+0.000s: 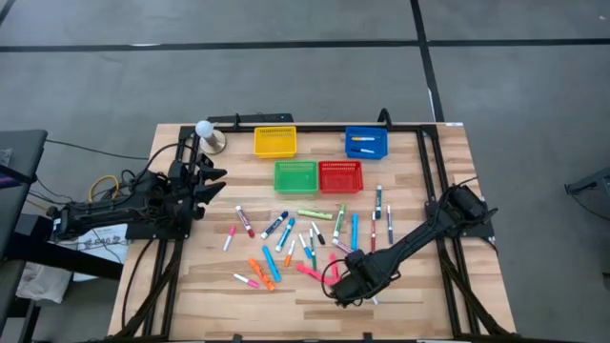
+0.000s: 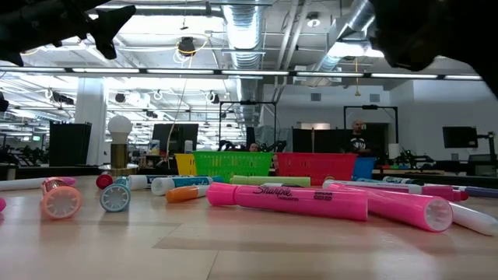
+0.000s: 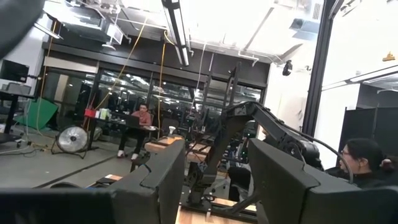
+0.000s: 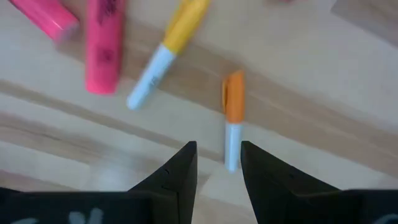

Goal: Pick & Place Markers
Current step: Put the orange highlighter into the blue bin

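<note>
Right gripper (image 4: 217, 163), my jaws open and empty, straddles the orange-capped marker (image 4: 232, 115), its long axis running away from them.

Four mesh baskets sit well beyond the right gripper (image 1: 335, 283): one yellow basket (image 1: 274, 142), one blue basket (image 1: 366, 143), one green basket (image 1: 295, 176), one red basket (image 1: 340, 176). Roughly two dozen markers (image 1: 286, 238) lie scattered nearer it, too crowded for an exact count. Two markers lie inside the blue basket. Two arms show.
</note>
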Tool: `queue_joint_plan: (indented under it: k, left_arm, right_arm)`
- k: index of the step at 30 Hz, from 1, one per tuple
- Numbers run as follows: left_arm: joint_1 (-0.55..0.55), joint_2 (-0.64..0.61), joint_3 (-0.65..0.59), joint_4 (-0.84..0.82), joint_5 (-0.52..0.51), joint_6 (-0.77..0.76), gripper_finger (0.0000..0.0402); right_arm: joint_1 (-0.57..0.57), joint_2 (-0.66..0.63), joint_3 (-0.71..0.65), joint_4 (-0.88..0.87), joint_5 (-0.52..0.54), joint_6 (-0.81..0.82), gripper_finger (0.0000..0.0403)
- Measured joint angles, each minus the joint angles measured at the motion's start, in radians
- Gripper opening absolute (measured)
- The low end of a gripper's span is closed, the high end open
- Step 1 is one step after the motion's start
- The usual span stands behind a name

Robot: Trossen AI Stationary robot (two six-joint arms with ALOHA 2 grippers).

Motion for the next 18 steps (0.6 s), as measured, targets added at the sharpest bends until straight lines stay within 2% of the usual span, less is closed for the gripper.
queue_joint_plan:
  k: [12, 18]
  left_arm:
    - [0.000, 0.000, 0.000, 0.009, 0.000, 0.000, 0.0176]
    - [0.000, 0.000, 0.000, 0.009, 0.000, 0.000, 0.0176]
  right_arm:
    - [0.018, 0.000, -0.126, 0.118, -0.033, -0.029, 0.0113]
    - [0.015, -0.003, -0.219, 0.256, -0.056, -0.075, 0.0113]
